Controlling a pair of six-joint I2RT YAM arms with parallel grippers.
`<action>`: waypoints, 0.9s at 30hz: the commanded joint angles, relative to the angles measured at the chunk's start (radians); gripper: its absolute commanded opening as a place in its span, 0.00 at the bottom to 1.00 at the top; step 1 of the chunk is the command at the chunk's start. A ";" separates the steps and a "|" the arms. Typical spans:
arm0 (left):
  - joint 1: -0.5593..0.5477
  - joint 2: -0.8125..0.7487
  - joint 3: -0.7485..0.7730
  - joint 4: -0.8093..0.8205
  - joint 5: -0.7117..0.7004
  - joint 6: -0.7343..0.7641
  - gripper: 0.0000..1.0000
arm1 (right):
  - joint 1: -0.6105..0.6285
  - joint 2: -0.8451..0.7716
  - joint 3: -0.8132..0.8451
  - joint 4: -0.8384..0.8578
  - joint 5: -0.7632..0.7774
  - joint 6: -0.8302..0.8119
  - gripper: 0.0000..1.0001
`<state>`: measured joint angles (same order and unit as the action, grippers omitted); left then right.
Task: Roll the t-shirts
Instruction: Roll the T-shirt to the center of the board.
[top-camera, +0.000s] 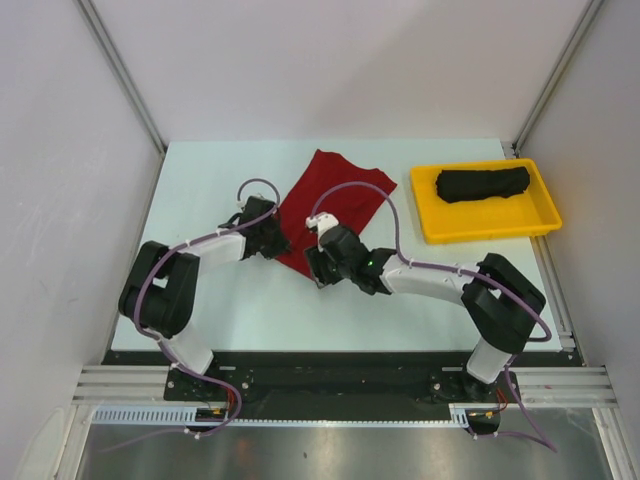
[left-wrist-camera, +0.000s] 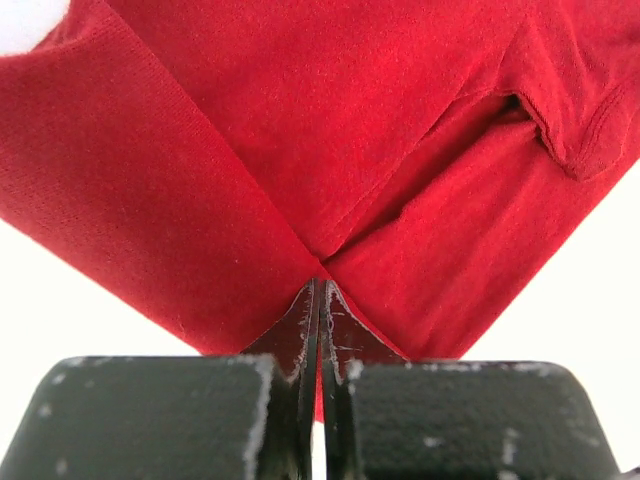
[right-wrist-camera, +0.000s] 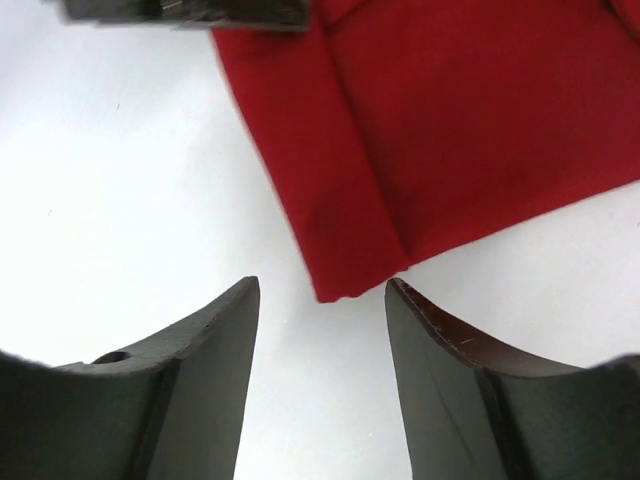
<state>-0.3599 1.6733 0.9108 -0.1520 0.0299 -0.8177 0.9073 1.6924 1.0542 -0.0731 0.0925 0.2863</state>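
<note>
The deep red t-shirt lies loosely folded on the white table, running from the back middle toward the arms. My left gripper is shut on its left edge; the left wrist view shows the red cloth pinched between the closed jaws of the left gripper. My right gripper stands open just short of the shirt's near corner, with nothing between its fingers. The black t-shirt lies rolled up in the yellow tray.
The yellow tray sits at the back right of the table. White walls and metal posts close in the table on three sides. The left gripper's body shows at the top of the right wrist view.
</note>
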 joint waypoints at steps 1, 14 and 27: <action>-0.004 0.037 0.042 -0.018 -0.028 -0.023 0.01 | 0.076 -0.010 0.001 0.062 0.168 -0.186 0.60; -0.002 0.085 0.074 -0.018 -0.022 -0.034 0.01 | 0.229 0.154 0.076 0.183 0.381 -0.469 0.68; 0.016 0.083 0.083 -0.011 0.024 -0.008 0.11 | 0.200 0.263 0.155 0.159 0.377 -0.523 0.47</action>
<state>-0.3595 1.7515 0.9623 -0.1432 0.0360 -0.8444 1.1316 1.9553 1.1667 0.0586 0.4843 -0.2237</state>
